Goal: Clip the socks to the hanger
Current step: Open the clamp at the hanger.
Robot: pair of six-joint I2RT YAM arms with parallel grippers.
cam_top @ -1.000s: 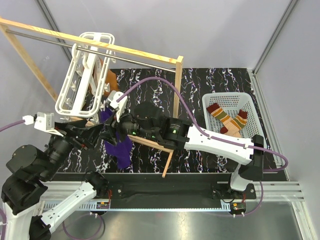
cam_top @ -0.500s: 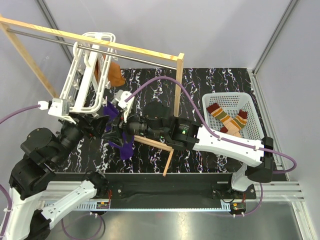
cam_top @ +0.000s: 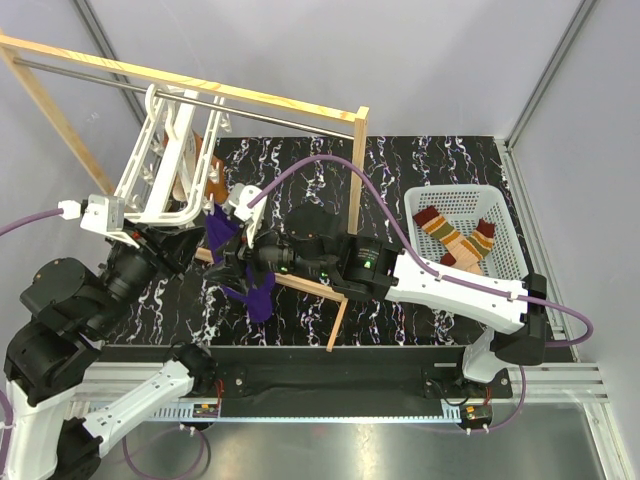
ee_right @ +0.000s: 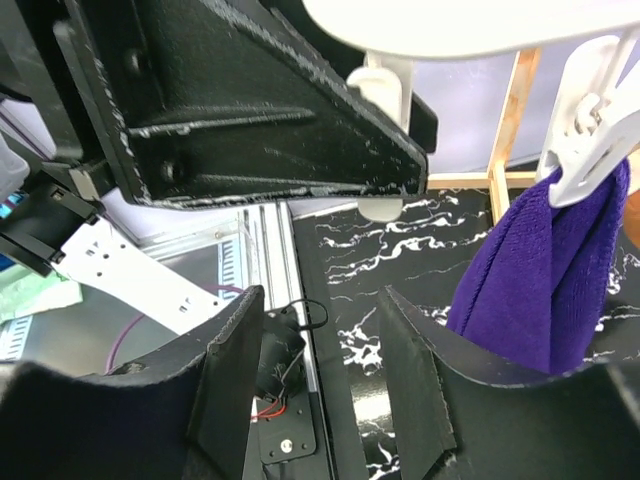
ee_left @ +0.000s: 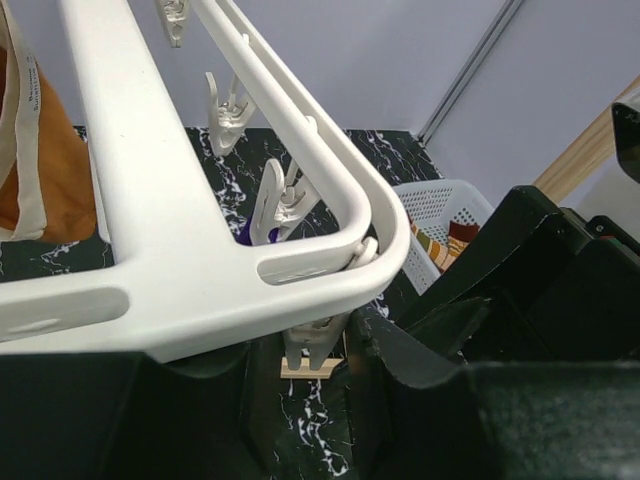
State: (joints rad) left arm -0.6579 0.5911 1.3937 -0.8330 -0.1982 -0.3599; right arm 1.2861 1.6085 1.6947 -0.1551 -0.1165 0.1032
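Left gripper (ee_left: pixel 300 372): clamped on near corner of hanger (ee_left: pixel 150 230). Right gripper (ee_right: pixel 320 320): fingers apart, empty, beside purple cloth (ee_right: pixel 545 270) hanging from a peg. Hanger: long axis running away from arms, far end raised at wooden rack (cam_top: pixel 355 170). Socks (cam_top: pixel 455 238): crossed diagonally in white basket (cam_top: pixel 447 190), right side of desk (cam_top: pixel 400 170), well apart from hanger.

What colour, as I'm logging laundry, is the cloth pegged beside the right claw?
The cloth is plain purple, best seen in the right wrist view.
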